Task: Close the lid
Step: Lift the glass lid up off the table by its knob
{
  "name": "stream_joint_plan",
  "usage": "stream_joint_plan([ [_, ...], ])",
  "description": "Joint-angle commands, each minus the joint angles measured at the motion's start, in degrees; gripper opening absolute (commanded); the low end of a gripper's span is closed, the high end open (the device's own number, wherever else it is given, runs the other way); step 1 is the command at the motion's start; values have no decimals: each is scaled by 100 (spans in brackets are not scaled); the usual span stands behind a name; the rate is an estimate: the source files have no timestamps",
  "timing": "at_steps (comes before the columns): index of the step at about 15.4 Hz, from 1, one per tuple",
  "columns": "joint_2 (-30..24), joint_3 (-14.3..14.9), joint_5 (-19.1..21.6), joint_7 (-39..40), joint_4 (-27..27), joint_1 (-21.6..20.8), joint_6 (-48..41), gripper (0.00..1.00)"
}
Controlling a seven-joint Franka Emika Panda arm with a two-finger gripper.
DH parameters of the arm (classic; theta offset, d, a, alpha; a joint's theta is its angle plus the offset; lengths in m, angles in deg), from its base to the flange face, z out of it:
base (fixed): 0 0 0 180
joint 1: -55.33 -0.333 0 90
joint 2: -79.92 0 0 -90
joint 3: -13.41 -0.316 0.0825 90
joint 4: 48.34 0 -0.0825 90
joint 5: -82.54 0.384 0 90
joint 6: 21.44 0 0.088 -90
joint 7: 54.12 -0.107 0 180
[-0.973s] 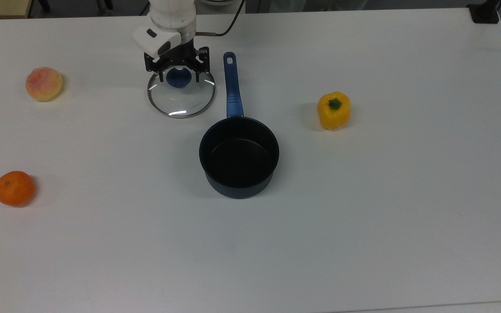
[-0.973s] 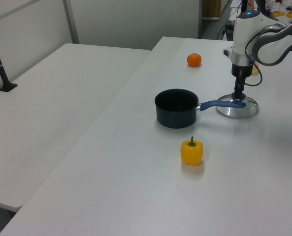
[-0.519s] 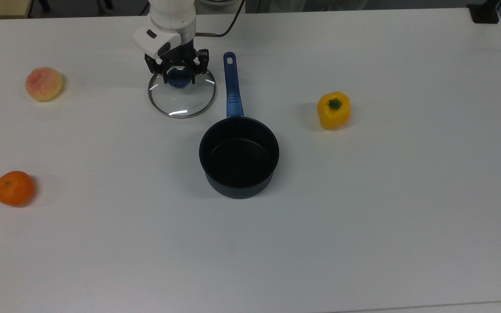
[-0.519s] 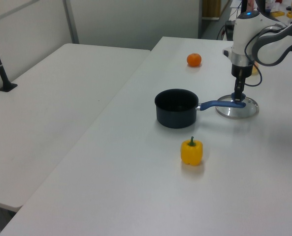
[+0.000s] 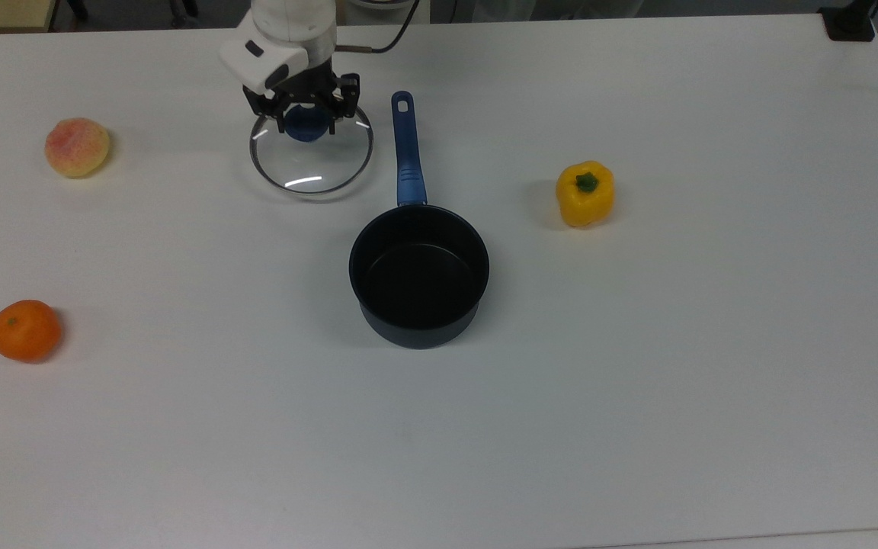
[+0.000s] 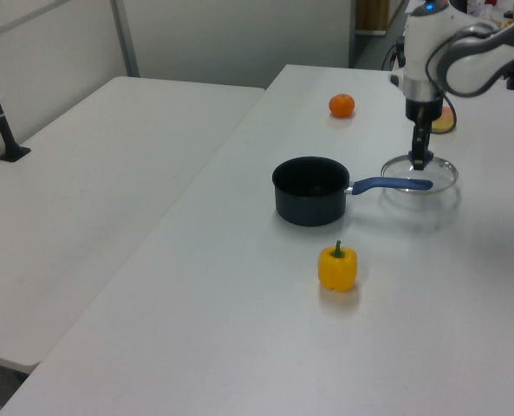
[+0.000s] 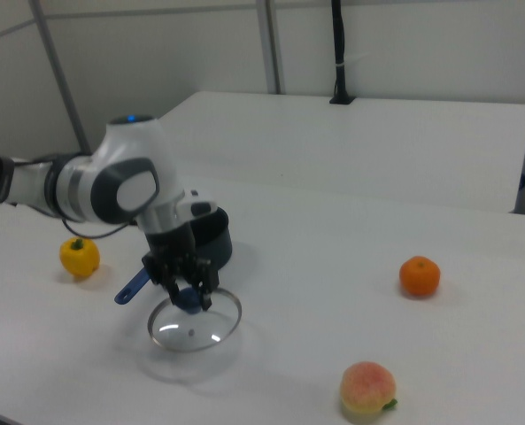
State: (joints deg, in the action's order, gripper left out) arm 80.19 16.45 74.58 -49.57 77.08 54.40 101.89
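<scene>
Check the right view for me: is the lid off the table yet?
Yes, the lid hangs from the gripper, which is clamped on its blue knob, and its shadow lies on the table beneath.

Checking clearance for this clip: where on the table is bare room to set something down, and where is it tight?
Bare: the near half below the saucepan, and right of the yellow pepper. Between peach and orange is free too. Tight: where gripper, lid and pan handle sit close.
</scene>
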Motion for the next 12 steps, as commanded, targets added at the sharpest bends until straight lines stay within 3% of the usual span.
stream_joint_plan([
  [1,-142,4,-109,-51,-1086,-3,-1185,26],
  [5,-37,-5,57,-217,-2195,-73,-1908,26],
  [9,384,-58,356,-1042,-3100,-170,-2286,27],
  [12,736,-136,401,-1657,-3479,-328,-2331,27],
])
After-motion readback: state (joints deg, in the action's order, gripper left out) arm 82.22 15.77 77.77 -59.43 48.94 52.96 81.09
